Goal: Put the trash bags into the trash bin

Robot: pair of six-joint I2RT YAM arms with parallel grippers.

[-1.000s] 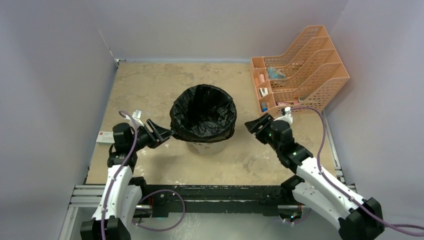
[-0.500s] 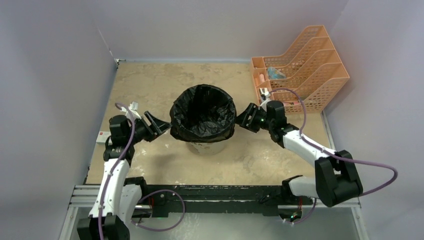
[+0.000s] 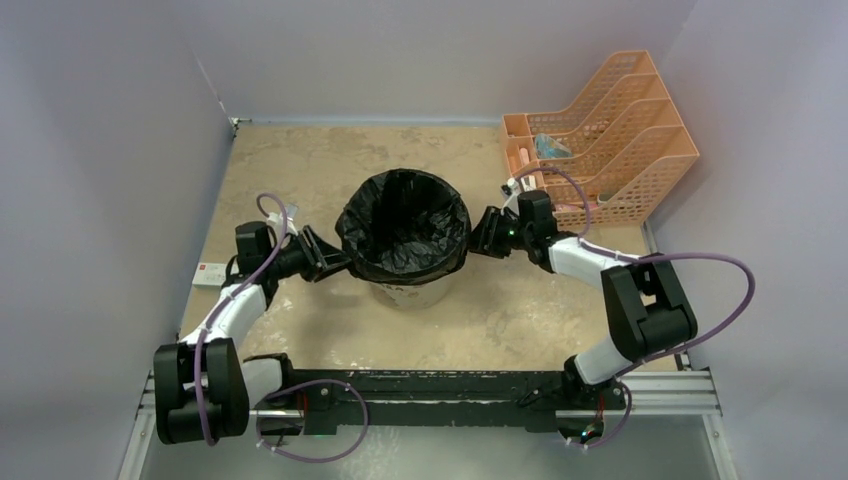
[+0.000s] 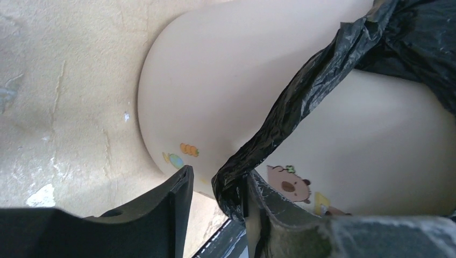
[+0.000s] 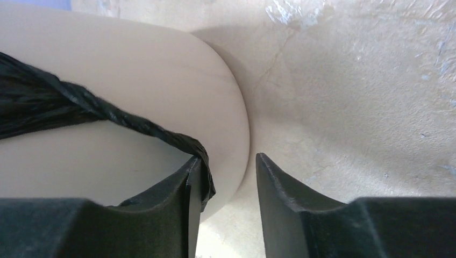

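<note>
- The trash bin [image 3: 410,293] stood about midway across the table [image 3: 300,170], slightly nearer the near edge than the far one, upright with its mouth open to the top camera.
- The trash bag [image 3: 405,225] lined the bin; its black film was folded out over the rim and covered the upper part of the cream wall all round.
- The left gripper [image 3: 328,260] lay low at the bin's left side, pointing toward it. Its 2 jaws were apart.
- In the left wrist view a twisted strip of the bag's edge ran down across the bin wall into the gap and lay against 1 finger [image 4: 269,215]; the other finger stood clear of it, so nothing was clamped.
- A small cartoon bear [image 4: 289,183] was printed on the bin wall just beside that strip (other little coloured marks sat lower on the curve).
- The right gripper [image 3: 482,232] sat at the bin's right side, likewise low and facing it, jaws apart.
- The right wrist view showed a rope-like fold of the bag crossing the wall and ending at the tip of 1 finger [image 5: 188,204], touching it; the gap between the 2 fingers held only bare table and the bin's edge.
- An orange mesh organiser [image 3: 600,130] occupied the far right corner.
- A small white and red card [image 3: 207,275] lay at the left edge.
</note>
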